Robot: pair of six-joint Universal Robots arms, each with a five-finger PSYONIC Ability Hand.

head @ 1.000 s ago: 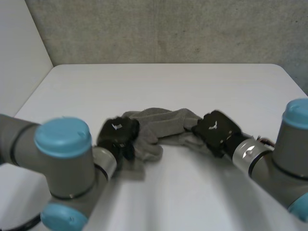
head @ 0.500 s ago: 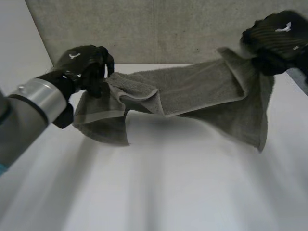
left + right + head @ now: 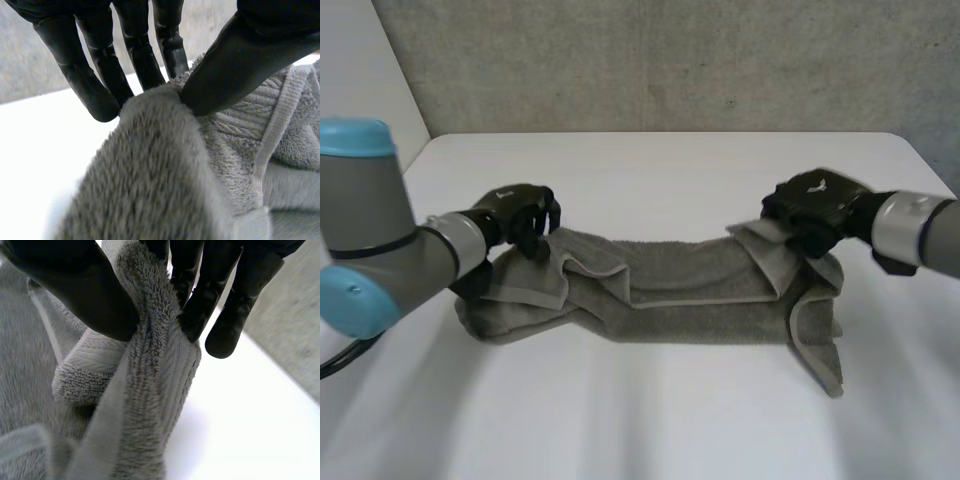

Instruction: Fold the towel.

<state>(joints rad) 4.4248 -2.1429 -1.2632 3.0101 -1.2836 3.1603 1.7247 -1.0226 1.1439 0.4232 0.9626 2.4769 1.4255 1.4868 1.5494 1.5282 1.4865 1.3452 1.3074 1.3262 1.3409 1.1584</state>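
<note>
A grey towel (image 3: 670, 295) lies stretched across the middle of the white table (image 3: 650, 170), rumpled, with folds along its length. My left hand (image 3: 520, 218) pinches its left end; in the left wrist view the thumb (image 3: 240, 60) and fingers (image 3: 105, 75) squeeze a fold of the towel (image 3: 165, 165). At the other end my right hand (image 3: 815, 208) holds the towel's right end, slightly raised. The right wrist view has the thumb (image 3: 85, 290) and fingers (image 3: 200, 295) clamped on a ridge of the towel (image 3: 150, 390). A loose corner (image 3: 825, 365) trails toward the front.
A grey concrete wall (image 3: 670, 60) stands behind the table's far edge. A white panel (image 3: 360, 100) rises at the left. Bare tabletop lies in front of and behind the towel.
From a bunched heap a second ago, both hands lifted the towel, spread it wide in the air, and have now lowered it stretched out onto the table.
</note>
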